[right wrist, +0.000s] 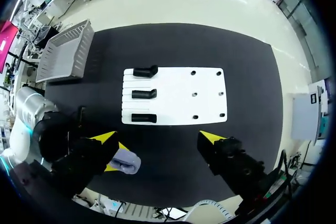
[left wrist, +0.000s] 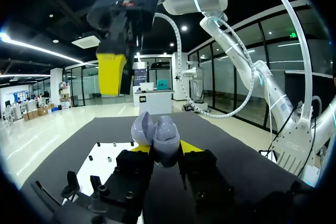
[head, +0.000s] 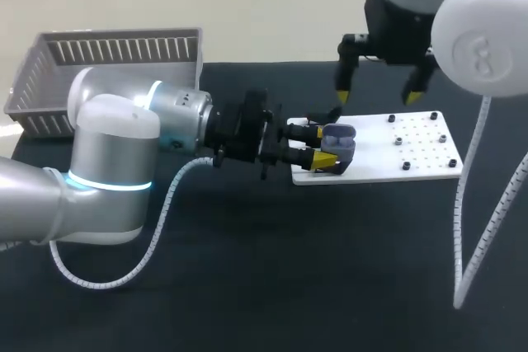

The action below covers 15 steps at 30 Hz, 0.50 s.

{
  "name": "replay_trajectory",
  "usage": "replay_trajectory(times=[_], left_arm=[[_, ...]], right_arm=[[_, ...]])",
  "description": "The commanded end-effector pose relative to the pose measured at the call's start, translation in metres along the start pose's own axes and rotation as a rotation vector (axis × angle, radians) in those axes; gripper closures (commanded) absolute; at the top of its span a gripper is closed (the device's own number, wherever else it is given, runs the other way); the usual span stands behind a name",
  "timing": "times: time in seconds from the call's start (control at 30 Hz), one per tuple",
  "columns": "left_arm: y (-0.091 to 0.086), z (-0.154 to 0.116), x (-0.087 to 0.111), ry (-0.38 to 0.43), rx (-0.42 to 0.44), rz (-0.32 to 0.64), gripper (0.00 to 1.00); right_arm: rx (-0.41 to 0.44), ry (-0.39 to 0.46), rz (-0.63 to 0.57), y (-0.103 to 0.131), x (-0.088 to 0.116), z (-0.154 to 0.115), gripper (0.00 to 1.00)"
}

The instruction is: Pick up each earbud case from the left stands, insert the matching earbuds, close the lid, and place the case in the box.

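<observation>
Over the left end of the white board (head: 417,152), our left pincer (head: 327,148) is pinching the small purple earbud case (head: 339,138), with its lid open. Our right pincer (head: 384,88) is hanging spread just past it on the far side. We are guessing the case is light, hard and slippery, so it is best held by its bottom half.

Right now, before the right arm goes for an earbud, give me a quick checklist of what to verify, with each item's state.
1. Earbud case gripped from both sides by the left claw: ok.
2. Case hinged open: ok.
3. Any earbuds inside it: yes.
4. Right claw open and empty: ok.
5. Box in place at the table's far left corner: ok.
</observation>
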<state>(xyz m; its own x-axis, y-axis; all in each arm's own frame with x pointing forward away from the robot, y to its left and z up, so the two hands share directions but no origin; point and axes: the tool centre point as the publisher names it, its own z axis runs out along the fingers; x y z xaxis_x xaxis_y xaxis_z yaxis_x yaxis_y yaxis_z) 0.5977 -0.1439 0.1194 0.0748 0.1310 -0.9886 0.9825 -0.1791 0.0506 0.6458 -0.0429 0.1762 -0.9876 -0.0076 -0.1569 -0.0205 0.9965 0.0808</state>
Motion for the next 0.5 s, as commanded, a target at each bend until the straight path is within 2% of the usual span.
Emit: replay_trajectory(times=[0.03,0.27,0.5], left_arm=[[-0.001,0.0,0.0,0.002,-0.002,0.0,1.0],[-0.001,0.0,0.0,0.002,-0.002,0.0,1.0],[-0.001,0.0,0.0,0.002,-0.002,0.0,1.0]], right_arm=[[-0.003,0.025,0.0,0.0,-0.008,0.012,0.0],[-0.021,0.058,0.007,0.003,-0.004,0.029,0.0],[-0.041,0.08,0.01,0.0,0.002,0.034,0.0]])
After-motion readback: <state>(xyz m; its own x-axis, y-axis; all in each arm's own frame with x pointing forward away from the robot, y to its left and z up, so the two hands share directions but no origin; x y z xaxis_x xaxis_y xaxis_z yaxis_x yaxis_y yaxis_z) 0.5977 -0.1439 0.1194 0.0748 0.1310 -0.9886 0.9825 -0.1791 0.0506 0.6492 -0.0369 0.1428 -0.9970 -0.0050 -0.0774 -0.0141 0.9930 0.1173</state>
